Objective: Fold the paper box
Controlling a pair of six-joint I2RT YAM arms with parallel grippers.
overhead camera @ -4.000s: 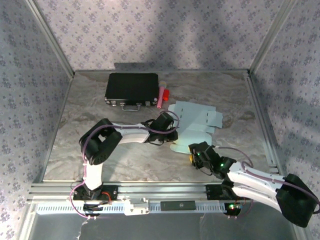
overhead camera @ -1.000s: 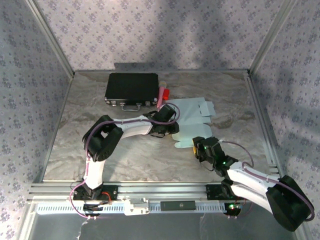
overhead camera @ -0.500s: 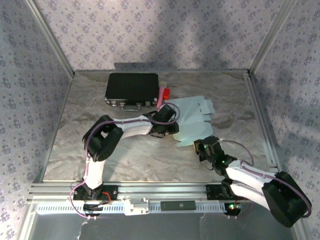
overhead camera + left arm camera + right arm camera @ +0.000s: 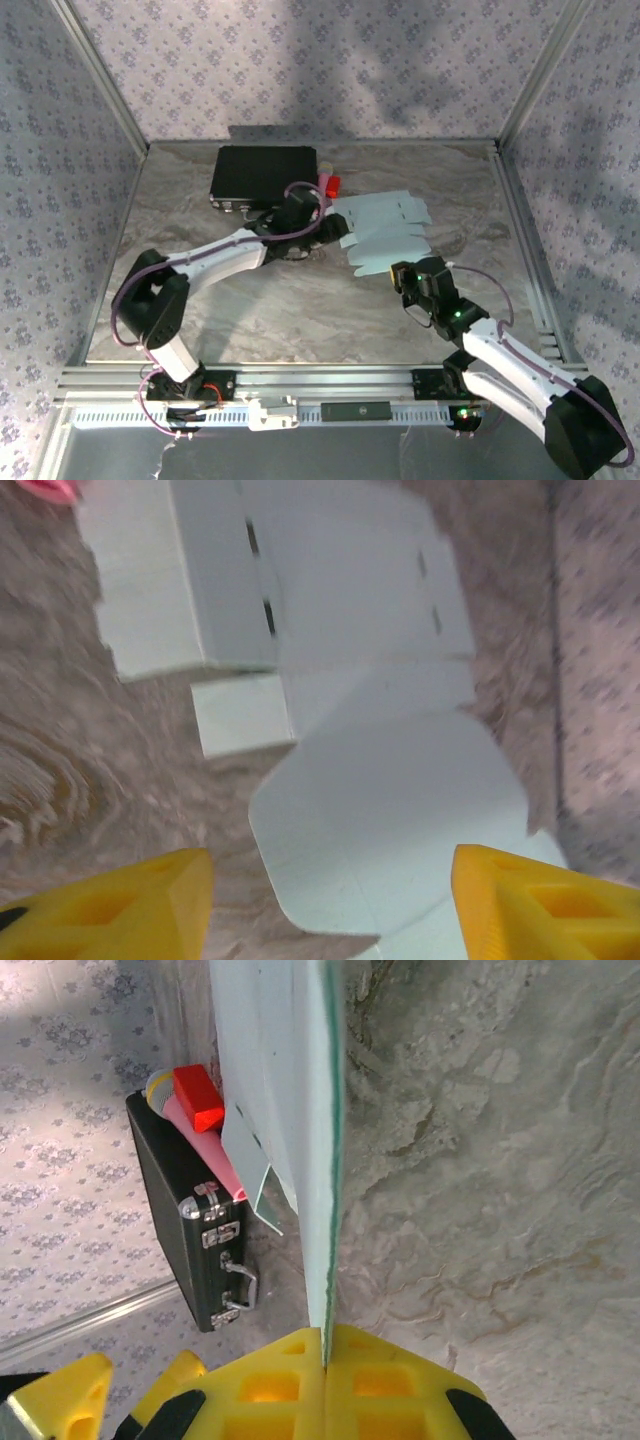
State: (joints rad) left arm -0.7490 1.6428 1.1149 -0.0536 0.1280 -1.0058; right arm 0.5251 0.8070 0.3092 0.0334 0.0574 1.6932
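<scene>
Pale-blue box (image 4: 385,232) — left hand (image 4: 325,895) released, jaws wide; right hand (image 4: 323,1348) now pinches its near edge — flap-lift likely next.

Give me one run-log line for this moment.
right gripper: jaws shut on paper box edge | left gripper: jaws open, holding nothing | box: unassembled blank

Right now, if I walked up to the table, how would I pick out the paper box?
Find the black case at the far edge of the table. Right of it, past a small pink-and-red object, lies the paper box. It is the only pale-blue, thin sheet there, cut with flaps and slots, its near edge pinched by the right gripper.
</scene>
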